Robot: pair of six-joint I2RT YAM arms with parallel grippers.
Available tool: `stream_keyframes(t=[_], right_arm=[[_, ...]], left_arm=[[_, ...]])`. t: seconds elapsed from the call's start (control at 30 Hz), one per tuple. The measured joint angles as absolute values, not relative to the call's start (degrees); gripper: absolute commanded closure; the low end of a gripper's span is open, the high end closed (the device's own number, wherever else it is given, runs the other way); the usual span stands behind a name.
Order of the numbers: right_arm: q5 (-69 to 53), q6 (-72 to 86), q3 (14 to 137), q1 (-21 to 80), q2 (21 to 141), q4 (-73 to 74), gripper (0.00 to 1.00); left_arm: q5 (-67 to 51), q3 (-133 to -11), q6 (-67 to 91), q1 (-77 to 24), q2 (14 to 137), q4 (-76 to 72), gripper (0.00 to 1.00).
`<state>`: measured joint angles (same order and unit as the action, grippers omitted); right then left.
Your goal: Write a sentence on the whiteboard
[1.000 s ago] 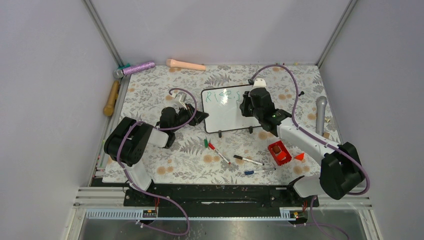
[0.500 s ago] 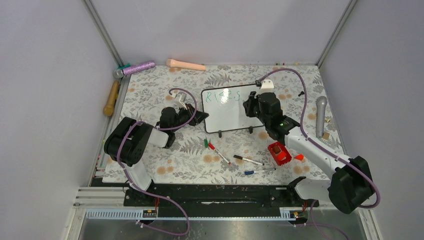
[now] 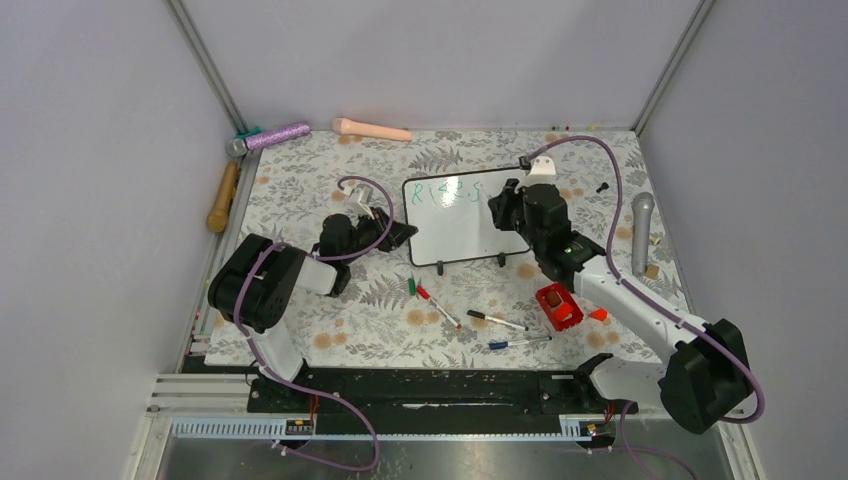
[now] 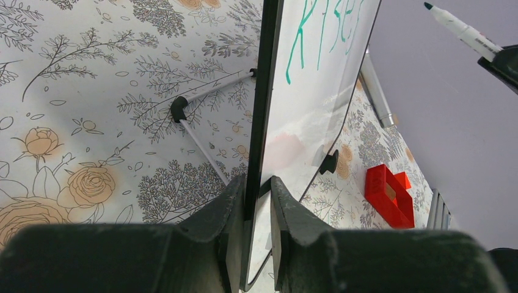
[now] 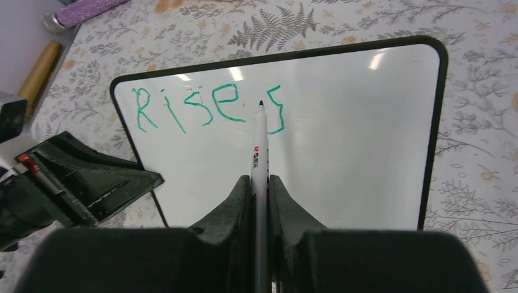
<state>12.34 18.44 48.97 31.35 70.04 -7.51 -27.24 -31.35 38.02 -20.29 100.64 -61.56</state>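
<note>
- Whiteboard (image 3: pixel 452 236) stands propped on the surface, its left edge clamped in my left tool (image 4: pixel 257 190).
- Sentence (image 5: pixel 207 110) reads "Rise s" along the whiteboard's top, unfinished.
- My right tool (image 5: pixel 261 190) grips the marker (image 5: pixel 259 149), tip off the whiteboard; land lightly beside the "s", matching letter height.

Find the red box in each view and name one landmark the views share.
Top external: red box, right of centre, nearer the arms than the whiteboard.
Left wrist: lower right, beyond the board's edge.
Right wrist: not in view.
Shared landmark: the whiteboard with green writing.
</note>
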Motion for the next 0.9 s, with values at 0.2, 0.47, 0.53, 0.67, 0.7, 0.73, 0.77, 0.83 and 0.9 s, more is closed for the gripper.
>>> stream_keyframes(t=[0.2,0.47,0.53,0.67,0.7,0.73,0.77,0.83,0.9], right_arm=[[7.9,23.0,44.4,31.3,67.0,-9.6,1.0],[3.2,22.8,42.8,29.9,64.4,-5.8,1.0],[1.8,21.8,45.9,29.1,64.7,-3.1,1.0],[0.3,19.2,54.1,28.4,66.7,1.6,1.0],[0.3,19.1,55.6,28.3,67.4,2.4,1.0],[0.1,19.0,56.8,28.0,67.9,3.1,1.0],[-0.3,19.0,58.1,27.7,68.7,4.1,1.0],[-1.6,18.8,59.9,26.5,70.4,5.4,1.0],[-3.1,18.2,60.1,25.2,71.2,6.0,1.0]], left_arm=[[-27.3,-31.4,38.0,-20.3,100.6,-61.4,1.0],[-27.4,-31.4,38.0,-20.2,100.6,-61.3,1.0],[-27.5,-31.4,38.1,-20.2,100.6,-61.3,1.0],[-27.7,-31.4,38.1,-20.2,100.6,-61.4,1.0],[-27.7,-31.4,38.1,-20.2,100.6,-61.3,1.0],[-27.7,-31.4,38.1,-20.2,100.6,-61.3,1.0],[-27.7,-31.4,38.1,-20.2,100.6,-61.3,1.0],[-27.7,-31.4,38.1,-20.2,100.6,-61.3,1.0],[-27.7,-31.4,38.1,-20.2,100.6,-61.3,1.0]])
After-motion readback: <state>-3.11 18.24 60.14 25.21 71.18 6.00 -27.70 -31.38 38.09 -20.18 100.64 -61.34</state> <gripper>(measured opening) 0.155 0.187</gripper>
